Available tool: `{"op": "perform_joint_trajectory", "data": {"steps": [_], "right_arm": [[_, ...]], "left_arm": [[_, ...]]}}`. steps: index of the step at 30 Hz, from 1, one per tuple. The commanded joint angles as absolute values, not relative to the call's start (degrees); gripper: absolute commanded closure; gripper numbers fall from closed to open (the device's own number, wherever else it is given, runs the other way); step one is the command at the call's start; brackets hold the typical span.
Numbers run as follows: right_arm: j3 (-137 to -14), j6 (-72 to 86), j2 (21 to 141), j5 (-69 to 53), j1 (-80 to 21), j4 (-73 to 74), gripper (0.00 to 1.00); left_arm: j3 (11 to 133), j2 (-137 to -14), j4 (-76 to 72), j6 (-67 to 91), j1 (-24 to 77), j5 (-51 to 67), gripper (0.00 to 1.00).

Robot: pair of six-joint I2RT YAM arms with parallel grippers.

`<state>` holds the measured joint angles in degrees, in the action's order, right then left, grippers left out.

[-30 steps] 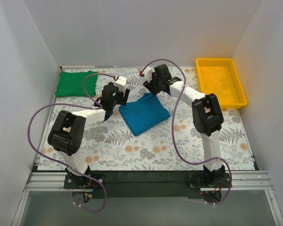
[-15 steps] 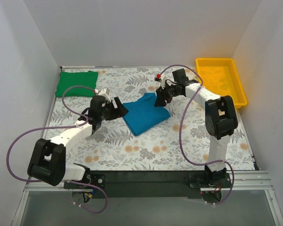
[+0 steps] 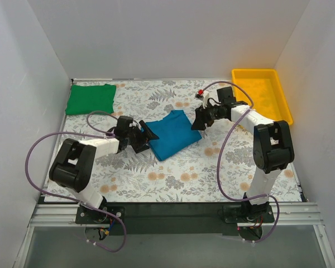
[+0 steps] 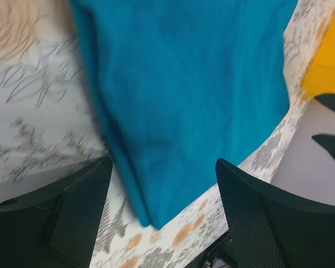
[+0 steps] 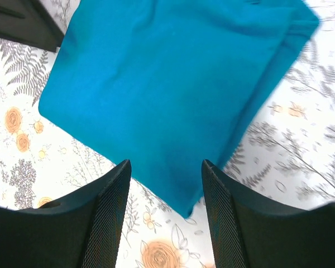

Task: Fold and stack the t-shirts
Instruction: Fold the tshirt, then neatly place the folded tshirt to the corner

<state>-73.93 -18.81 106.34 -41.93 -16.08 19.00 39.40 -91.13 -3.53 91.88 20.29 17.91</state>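
Observation:
The teal-blue t-shirt [image 3: 172, 134] lies folded into a rough square at the middle of the floral table cover. It fills the left wrist view [image 4: 184, 95] and the right wrist view [image 5: 173, 89]. The green t-shirt [image 3: 91, 99] lies folded at the far left corner. My left gripper [image 3: 146, 137] is open and empty, low at the teal shirt's left edge [image 4: 162, 218]. My right gripper [image 3: 199, 121] is open and empty, just off the shirt's right corner [image 5: 164, 218].
A yellow plastic tray [image 3: 279, 95] stands at the far right corner; its edge shows in the left wrist view [image 4: 326, 61]. White walls enclose the table on three sides. The black rail with the arm bases runs along the near edge.
The left arm swung in low toward the teal shirt's left edge. The right gripper drew back to the right, off the shirt's far corner, and the shirt settled flat.

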Motion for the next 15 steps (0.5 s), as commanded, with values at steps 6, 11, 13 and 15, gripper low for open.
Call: {"op": "perform_joint_trajectory", "data": {"steps": [6,11,13,15], "right_arm": [[-71.46,-17.14,102.74,-47.81,-12.04,14.59,0.39],[-71.28,-17.05,102.48,-48.69,-11.60,14.59,0.40],[-71.28,-16.96,102.39,-48.87,-11.43,14.50,0.39],[-71.19,-16.88,102.13,-49.39,-10.81,14.59,0.39]], "left_arm": [[54.04,-105.02,14.40,96.06,20.83,1.69,0.25],[59.75,-108.80,18.01,91.59,20.66,-1.13,0.23],[62.04,-109.07,18.98,87.65,20.39,-0.62,0.22],[62.14,-107.85,19.16,82.54,20.04,-1.14,0.21]]}}
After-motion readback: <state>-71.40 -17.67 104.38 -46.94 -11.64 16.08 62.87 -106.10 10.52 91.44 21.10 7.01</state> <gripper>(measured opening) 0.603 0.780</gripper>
